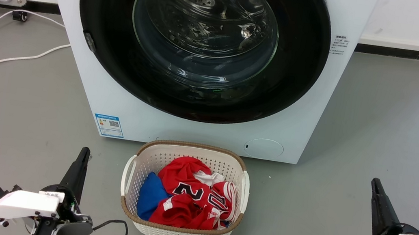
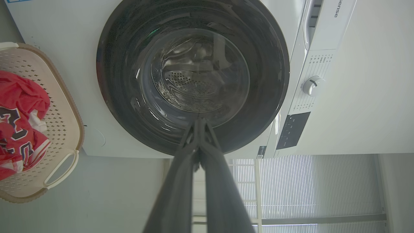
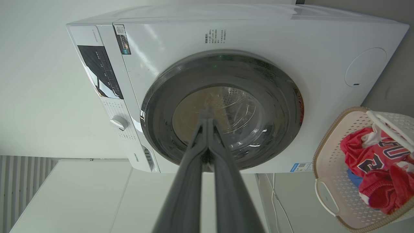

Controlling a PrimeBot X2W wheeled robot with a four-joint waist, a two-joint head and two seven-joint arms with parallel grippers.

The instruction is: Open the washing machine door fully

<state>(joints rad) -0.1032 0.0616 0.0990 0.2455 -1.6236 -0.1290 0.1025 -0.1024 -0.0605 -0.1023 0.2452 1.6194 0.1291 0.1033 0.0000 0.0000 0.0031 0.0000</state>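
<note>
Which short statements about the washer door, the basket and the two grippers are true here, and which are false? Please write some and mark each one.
1. The large round glossy black washing machine door is shut on the big white front-loading washing machine. True.
2. The white perforated plastic laundry basket is empty. False: it holds red and blue clothes.
3. The left gripper grips the door. False: it is shut on nothing, apart from the door.
4. The right gripper is shut. True.
5. The basket stands behind the machine. False: it stands on the grey floor in front of it.
</note>
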